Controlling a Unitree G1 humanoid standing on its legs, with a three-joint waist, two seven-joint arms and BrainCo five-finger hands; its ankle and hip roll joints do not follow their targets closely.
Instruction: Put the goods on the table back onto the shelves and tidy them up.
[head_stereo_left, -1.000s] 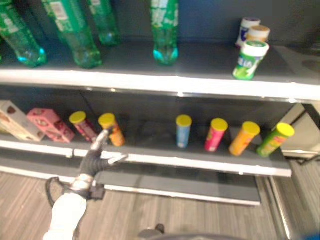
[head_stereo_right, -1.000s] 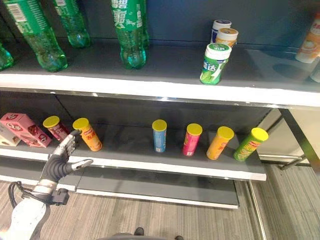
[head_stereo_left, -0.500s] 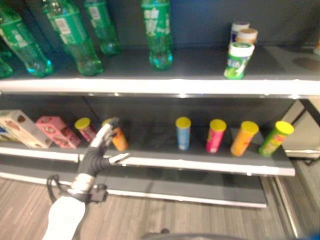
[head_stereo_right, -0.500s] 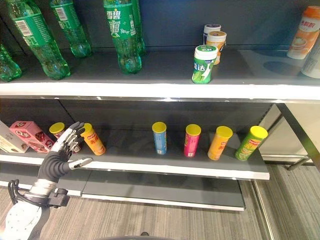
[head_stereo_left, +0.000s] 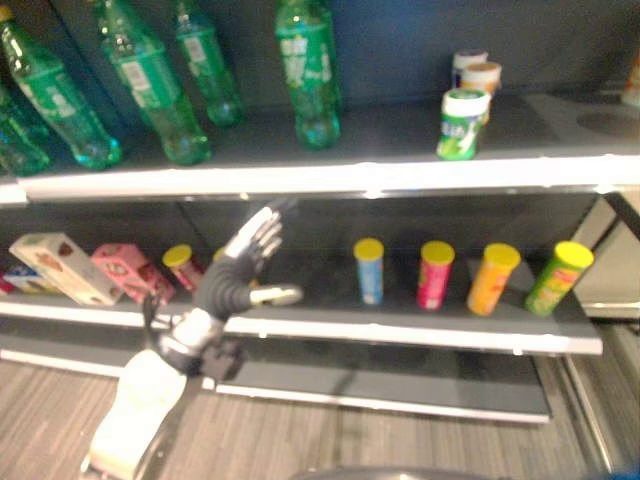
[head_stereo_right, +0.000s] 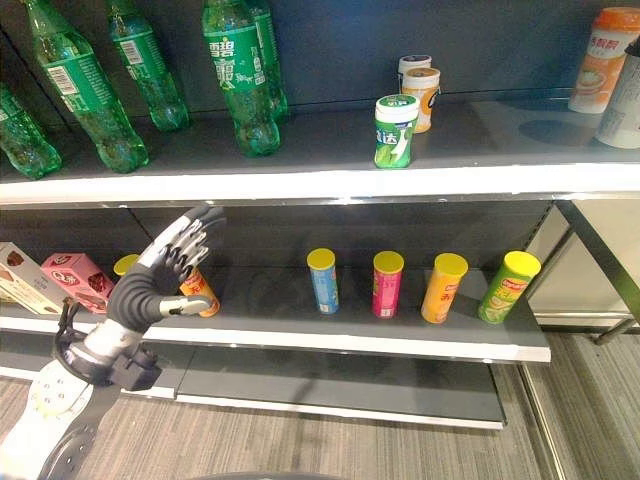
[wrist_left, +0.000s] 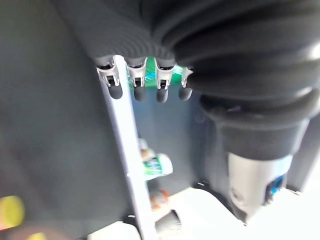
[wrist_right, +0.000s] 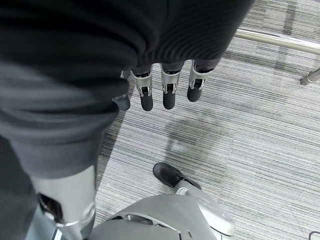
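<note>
Hovering empty with fingers spread, left hand (head_stereo_right: 155, 283) fronts the lower shelf (head_stereo_right: 400, 340) near its left end, just before an orange can (head_stereo_right: 200, 292); four more cans stand rightward, green bottles (head_stereo_right: 240, 75) above; right hand (wrist_right: 160, 85) hangs relaxed, empty.

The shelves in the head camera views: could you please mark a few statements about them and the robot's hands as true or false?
1. The left hand is raised in front of the lower shelf with straight fingers, holding nothing. True.
2. The green bottles lie flat on the lower shelf. False: they stand upright on the upper shelf.
3. The blue can stands beside the pink can. True.
4. The right hand grips the green can. False: it hangs over the floor, holding nothing.
5. The pink box sits at the shelf's right end. False: it is at the left end.
</note>
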